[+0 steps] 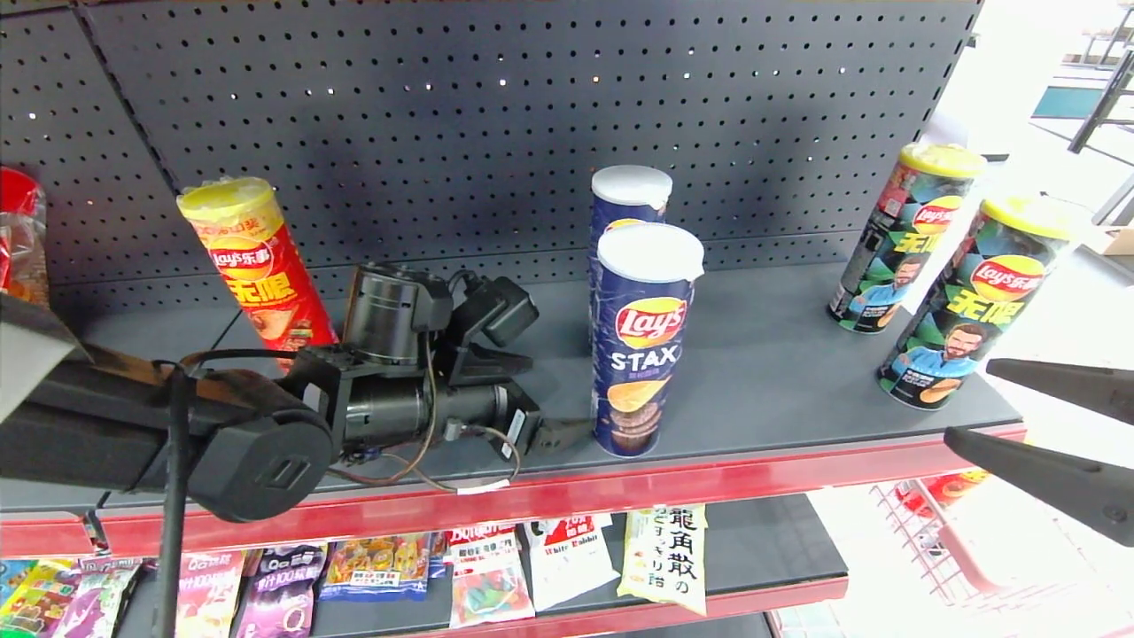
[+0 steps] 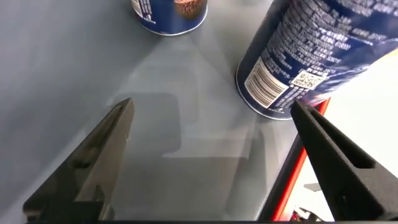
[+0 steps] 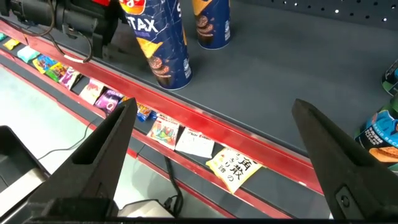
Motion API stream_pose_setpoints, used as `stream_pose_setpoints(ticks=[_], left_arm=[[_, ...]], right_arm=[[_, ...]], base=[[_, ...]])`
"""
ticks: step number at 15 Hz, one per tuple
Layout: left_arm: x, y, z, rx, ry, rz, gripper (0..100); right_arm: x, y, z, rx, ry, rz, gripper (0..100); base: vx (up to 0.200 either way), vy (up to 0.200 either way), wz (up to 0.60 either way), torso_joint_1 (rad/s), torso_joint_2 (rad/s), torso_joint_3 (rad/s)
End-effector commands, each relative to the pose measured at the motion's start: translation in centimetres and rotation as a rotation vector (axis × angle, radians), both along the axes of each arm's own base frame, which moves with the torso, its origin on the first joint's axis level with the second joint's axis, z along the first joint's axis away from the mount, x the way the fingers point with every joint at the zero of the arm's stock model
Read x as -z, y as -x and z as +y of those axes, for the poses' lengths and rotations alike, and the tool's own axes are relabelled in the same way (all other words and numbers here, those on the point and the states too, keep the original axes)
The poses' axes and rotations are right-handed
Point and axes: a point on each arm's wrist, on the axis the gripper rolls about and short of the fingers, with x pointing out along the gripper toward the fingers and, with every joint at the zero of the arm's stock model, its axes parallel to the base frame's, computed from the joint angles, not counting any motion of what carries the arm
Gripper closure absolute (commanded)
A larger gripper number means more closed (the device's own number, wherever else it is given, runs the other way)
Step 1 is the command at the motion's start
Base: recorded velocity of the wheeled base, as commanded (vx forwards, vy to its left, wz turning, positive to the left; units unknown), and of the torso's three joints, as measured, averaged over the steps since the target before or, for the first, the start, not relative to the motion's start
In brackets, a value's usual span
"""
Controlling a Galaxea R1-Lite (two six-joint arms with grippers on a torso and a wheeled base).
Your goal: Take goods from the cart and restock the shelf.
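Shelf (image 1: 780, 354) holds blue can (image 1: 642, 341) — left gripper (image 2: 211, 112) beside it, jaws apart.

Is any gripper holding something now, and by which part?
Nothing is held. The left gripper is open near the front blue chip can; the right gripper is open too.

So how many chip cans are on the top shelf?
5. Red can at the left; front blue can mid-shelf at the edge, rear blue can right behind it; near green can and far green can at the right end. The left arm may hide more.
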Motion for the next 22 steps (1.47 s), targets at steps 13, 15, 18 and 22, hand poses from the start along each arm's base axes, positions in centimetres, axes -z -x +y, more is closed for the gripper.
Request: stream_pose_setpoints(ticks=[13, 15, 18, 22], left_arm=[[-7.5, 25.8, 18.3, -0.586, -0.135, -0.219, 0], [-6.6, 28.2, 19.9, -0.649, -0.139, -0.242, 0], [-6.9, 28.6, 20.1, -0.703, -0.209, -0.307, 0], [-6.6, 28.5, 20.1, -0.708, -0.218, -0.302, 0]], right_arm=[[4.7, 2.2, -2.6, 0.329, 0.067, 0.071, 0], [4.6, 2.3, -3.0, 0.372, 0.066, 0.058, 0], [4.6, 3.6, -3.1, 0.373, 0.07, 0.009, 0], [5.0, 4.0, -3.2, 0.395, 0.102, -0.002, 0]], base=[[0.0, 0.0, 0.0, 0.0, 0.0, 0.0], [0.0, 0.0, 0.0, 0.0, 0.0, 0.0], [0.0, 0.0, 0.0, 0.0, 0.0, 0.0], [-0.1, 0.0, 0.0, 0.0, 0.0, 0.002]])
